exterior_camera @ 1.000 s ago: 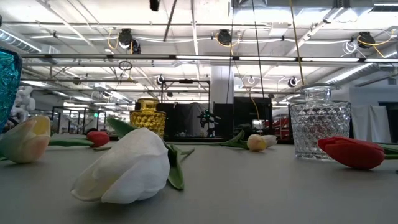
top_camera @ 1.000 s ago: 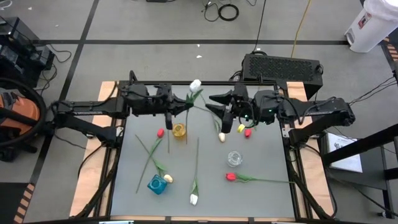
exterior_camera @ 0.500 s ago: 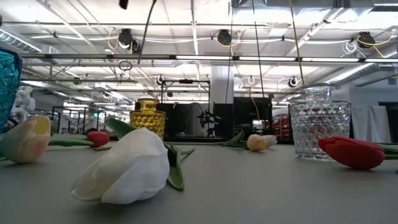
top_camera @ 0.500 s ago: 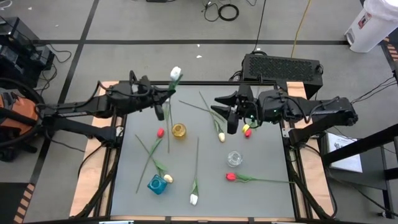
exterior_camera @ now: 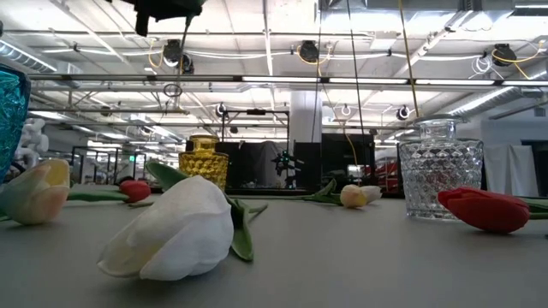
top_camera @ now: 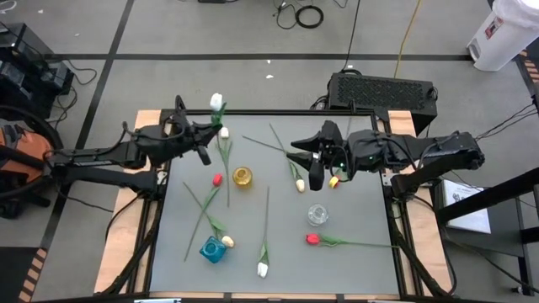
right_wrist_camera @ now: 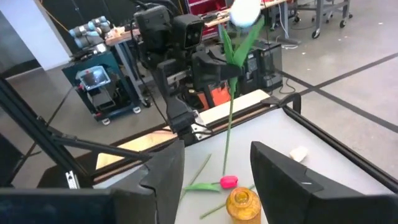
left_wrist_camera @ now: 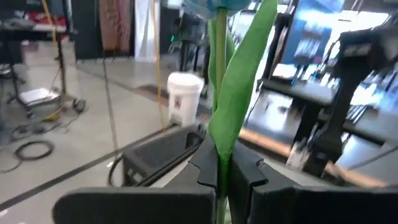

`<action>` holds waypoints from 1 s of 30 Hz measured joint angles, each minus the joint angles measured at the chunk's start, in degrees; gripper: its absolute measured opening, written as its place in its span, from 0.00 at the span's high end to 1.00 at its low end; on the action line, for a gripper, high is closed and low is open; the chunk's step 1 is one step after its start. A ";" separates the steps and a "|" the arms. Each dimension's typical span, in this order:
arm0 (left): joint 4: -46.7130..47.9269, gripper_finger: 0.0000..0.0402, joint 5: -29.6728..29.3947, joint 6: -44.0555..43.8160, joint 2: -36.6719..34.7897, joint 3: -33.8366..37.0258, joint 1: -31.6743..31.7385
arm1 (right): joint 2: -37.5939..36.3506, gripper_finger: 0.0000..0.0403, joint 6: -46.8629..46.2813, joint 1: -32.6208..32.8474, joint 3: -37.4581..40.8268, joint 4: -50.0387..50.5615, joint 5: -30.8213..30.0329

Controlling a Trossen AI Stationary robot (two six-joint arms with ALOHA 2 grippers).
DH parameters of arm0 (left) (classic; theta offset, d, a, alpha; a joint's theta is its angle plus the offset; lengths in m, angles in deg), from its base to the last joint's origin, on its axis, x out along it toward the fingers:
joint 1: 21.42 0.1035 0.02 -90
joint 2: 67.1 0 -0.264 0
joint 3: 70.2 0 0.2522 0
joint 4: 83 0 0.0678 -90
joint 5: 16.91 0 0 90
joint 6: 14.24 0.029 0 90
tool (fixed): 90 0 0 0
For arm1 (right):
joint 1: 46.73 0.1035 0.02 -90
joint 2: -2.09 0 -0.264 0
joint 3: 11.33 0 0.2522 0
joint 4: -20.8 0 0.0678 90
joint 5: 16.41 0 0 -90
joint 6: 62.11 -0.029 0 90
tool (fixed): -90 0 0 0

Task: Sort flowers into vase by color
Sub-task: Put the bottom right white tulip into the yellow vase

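— Where is your left hand (top_camera: 205, 135) and what is in it?

— Your left hand is clamped on the green stem of a white tulip (top_camera: 216, 102), raised above the desk (top_camera: 362, 210) near its far left corner. The stem runs upright between the fingers (left_wrist_camera: 208, 163), so the flower's long axis is nearly vertical, head up and the loose stem end hanging below the hand toward the yellow vase (top_camera: 242, 177).

— And your right hand?

— Your right hand (top_camera: 310, 168) waits over the far middle of the desk with its fingers (right_wrist_camera: 283, 174) apart and nothing between them. It faces the left hand; the yellow vase sits just ahead of it, and a clear vase (top_camera: 317, 214) is on the near side.
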 joint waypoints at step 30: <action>-14.46 0.98 4.86 2.13 11.00 2.45 2.33 | 0.00 0.56 -1.05 -0.04 0.00 0.40 -0.01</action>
